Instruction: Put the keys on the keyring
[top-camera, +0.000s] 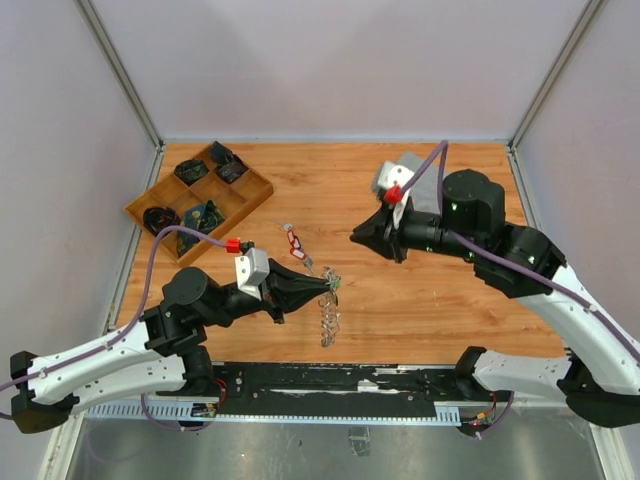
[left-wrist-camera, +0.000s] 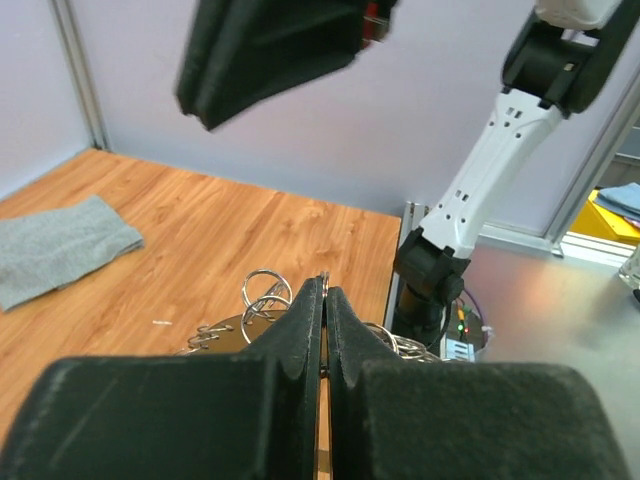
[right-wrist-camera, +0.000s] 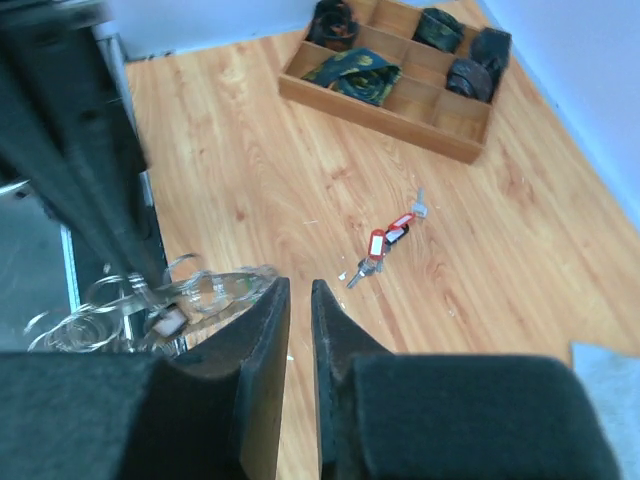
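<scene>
Near the worktop's (top-camera: 430, 300) near edge, the left end effector (top-camera: 330, 286) is clenched, apparently pinching the keyring (top-camera: 328, 310); the right end effector (right-wrist-camera: 298, 286) hovers slightly parted, empty; red-tagged keys (top-camera: 295, 242) lie loose mid-worktop, not yet threaded.

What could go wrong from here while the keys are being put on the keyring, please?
The left tool pinches the large thin silver metal keyring only at its rim, so it could twist or slip during threading. The small silver metal keys with red plastic tags lie flat on the wooden table; the barely open right tool, raised above them, may struggle to lift one cleanly.
</scene>
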